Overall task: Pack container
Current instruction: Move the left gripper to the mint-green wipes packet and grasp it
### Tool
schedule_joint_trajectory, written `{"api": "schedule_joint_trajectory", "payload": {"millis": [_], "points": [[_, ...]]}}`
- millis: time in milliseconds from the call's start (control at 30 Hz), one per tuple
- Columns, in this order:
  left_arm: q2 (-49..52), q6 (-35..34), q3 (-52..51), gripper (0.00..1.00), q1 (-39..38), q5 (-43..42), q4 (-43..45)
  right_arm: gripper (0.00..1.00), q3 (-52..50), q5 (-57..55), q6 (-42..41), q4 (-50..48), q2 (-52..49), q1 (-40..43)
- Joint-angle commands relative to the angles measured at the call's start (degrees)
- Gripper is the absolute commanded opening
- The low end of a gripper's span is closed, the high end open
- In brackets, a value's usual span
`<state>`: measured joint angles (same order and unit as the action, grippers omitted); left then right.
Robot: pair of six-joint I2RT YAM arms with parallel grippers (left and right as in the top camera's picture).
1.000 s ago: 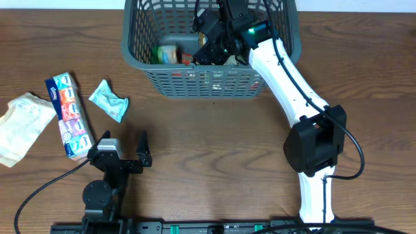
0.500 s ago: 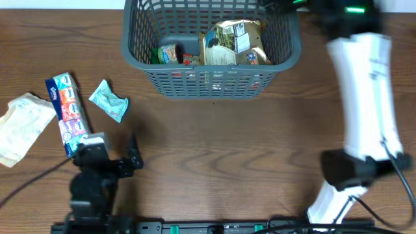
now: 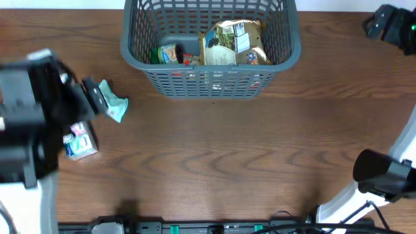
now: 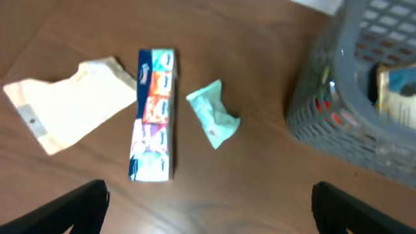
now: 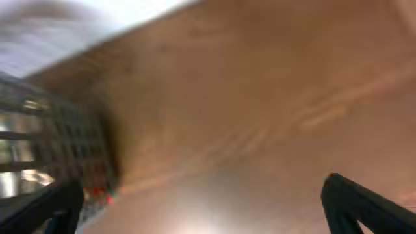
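The grey-blue container (image 3: pixel 211 83) stands at the back centre, holding a gold snack bag (image 3: pixel 233 43) and small items (image 3: pixel 170 54). It also shows at the right of the left wrist view (image 4: pixel 338 110) and, blurred, at the left of the right wrist view (image 5: pixel 58 143). My left gripper (image 4: pixel 211 214) is open and empty, held high over a teal packet (image 4: pixel 214 115), a colourful tissue pack (image 4: pixel 155 123) and a cream bag (image 4: pixel 71 104). My right gripper (image 5: pixel 205 214) is open and empty over bare table, right of the container (image 3: pixel 390 26).
In the overhead view my left arm (image 3: pixel 32 117) hides the cream bag and most of the tissue pack (image 3: pixel 81 144); the teal packet (image 3: pixel 112 102) lies beside it. The right arm's base (image 3: pixel 383 175) stands at the front right.
The right gripper has left the container and swung to the far right, leaving the gold bag inside. The left arm has risen from the front edge and moved over the items at the left.
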<state>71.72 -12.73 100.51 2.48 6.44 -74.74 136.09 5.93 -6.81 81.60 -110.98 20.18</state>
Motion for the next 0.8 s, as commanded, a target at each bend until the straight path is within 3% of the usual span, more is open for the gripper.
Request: {"api": "schedule_joint_trajectory", "payload": {"millis": [0,200,233,333,767], "points": [[5.46,-1.99,5.62,0.98,0.61,0.48,-2.03,0.99,-2.43,0.31,-0.81,0.02,-1.6,0.79],[11.93,-2.21,5.2,0.98,0.94,0.55,-1.66,0.99,-5.97,0.48,-0.81,-1.53,-4.02,0.74],[12.94,-3.26,5.2,0.98,1.4,0.46,-1.14,0.99,-6.14,0.5,-0.83,-1.55,-4.31,0.74],[16.87,-15.76,5.2,0.98,2.97,0.42,-0.66,0.99,-6.47,0.5,-0.81,-1.88,-5.27,0.74],[38.73,-23.56,4.98,0.98,3.74,-0.96,1.55,0.99,-6.51,0.26,0.24,-3.1,-6.36,0.74]]}}
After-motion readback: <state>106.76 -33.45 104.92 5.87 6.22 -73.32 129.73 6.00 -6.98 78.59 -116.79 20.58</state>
